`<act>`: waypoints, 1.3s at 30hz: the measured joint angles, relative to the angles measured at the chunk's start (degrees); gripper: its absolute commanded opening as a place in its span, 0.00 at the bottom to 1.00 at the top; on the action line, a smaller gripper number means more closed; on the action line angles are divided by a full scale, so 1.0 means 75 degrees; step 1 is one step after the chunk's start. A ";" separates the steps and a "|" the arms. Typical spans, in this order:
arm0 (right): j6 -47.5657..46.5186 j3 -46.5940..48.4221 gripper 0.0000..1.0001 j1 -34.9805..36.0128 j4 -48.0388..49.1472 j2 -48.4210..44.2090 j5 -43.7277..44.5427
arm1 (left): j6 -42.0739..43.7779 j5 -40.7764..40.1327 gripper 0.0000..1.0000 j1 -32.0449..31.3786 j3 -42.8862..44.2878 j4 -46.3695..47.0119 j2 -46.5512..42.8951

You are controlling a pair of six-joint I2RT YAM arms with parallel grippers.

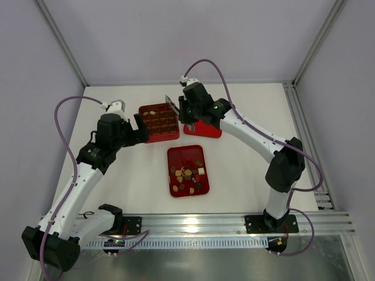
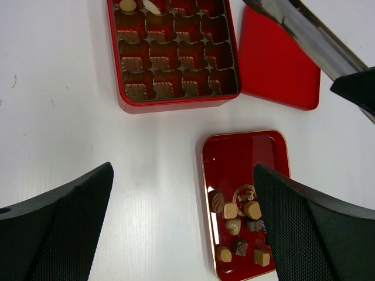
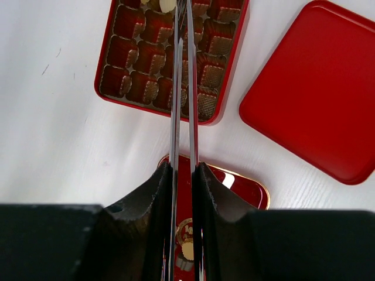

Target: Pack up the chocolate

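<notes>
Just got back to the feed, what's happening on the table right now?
The right hand is shut on a pair of metal tongs, whose tips reach over the red compartmented box. Its far row holds two chocolates; the other compartments in view look empty. The loose chocolates lie in the shallow red tray. The left hand is open and holds nothing. The flat red lid lies beside the box.

Red box (image 1: 161, 139), lid (image 1: 206, 130), tray (image 1: 186, 154); metal tongs (image 2: 310, 34)
</notes>
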 measured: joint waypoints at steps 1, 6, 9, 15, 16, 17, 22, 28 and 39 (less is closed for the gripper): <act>0.0003 -0.0020 0.27 -0.0026 -0.0003 -0.0093 0.0026 | 0.0003 0.0003 1.00 0.0000 0.0000 0.0000 0.0000; 0.0003 -0.0443 0.27 -0.0239 -0.0090 -0.0711 0.0172 | 0.0000 0.0006 1.00 0.0000 -0.0003 0.0000 0.0000; 0.0006 -0.0624 0.28 -0.0376 -0.0233 -0.0915 0.0318 | 0.0000 0.0009 1.00 0.0000 -0.0003 0.0006 0.0000; 0.0090 -0.1008 0.28 -0.0778 -0.0399 -0.1125 0.0525 | 0.0000 0.0050 1.00 0.0000 -0.0003 0.0012 0.0000; 0.0111 -0.1087 0.27 -0.0860 -0.0440 -0.1154 0.0545 | 0.0000 0.0055 1.00 0.0003 -0.0003 0.0015 0.0000; 0.0119 -0.1151 0.30 -0.0944 -0.0493 -0.1177 0.0571 | 0.0000 0.0058 1.00 0.0000 -0.0003 0.0015 0.0000; 0.0154 -0.1364 0.35 -0.1370 -0.0694 -0.1201 0.0737 | 0.0000 0.0061 1.00 0.0000 -0.0006 0.0017 0.0000; 0.0187 -0.1498 0.36 -0.1874 -0.0790 -0.1186 0.0775 | 0.0000 0.0070 0.99 0.0000 -0.0006 0.0017 0.0000; 0.0309 -0.1405 0.41 -0.2390 -0.0810 -0.0440 0.0644 | 0.0000 0.0114 1.00 0.0000 -0.0006 0.0020 0.0000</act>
